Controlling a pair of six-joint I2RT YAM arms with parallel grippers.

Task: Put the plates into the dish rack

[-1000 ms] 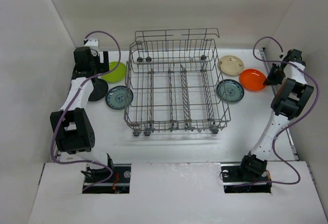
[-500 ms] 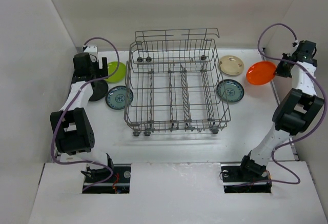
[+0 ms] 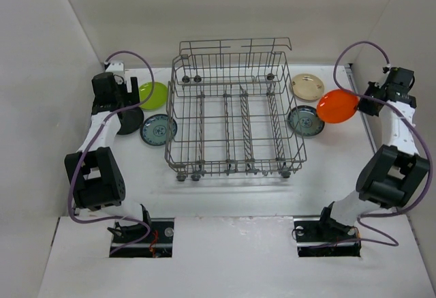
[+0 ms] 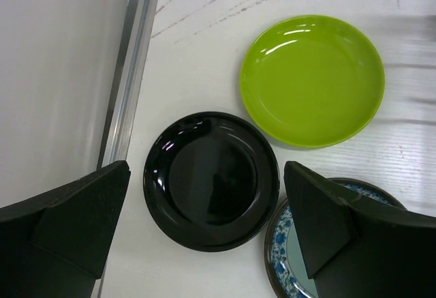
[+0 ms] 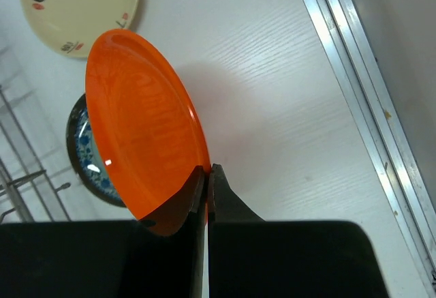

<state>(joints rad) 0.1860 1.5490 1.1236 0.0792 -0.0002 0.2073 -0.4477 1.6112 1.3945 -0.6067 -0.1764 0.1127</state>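
While one orange plate (image 3: 337, 106) hangs gripped, five plates (image 3: 307, 86) lie flat.

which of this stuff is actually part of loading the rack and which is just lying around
Part of the job:
dish rack
orange plate, gripped and tilted
cream plate
lime green plate
black plate
left teal plate
right teal plate

Just there:
purple cables
metal rail along the table edge

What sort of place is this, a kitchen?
Probably a robot test booth, not a kitchen: plain white walls box in a white table, two robot arms are bolted at its near edge, and a lone dish rack sits among loose plates.
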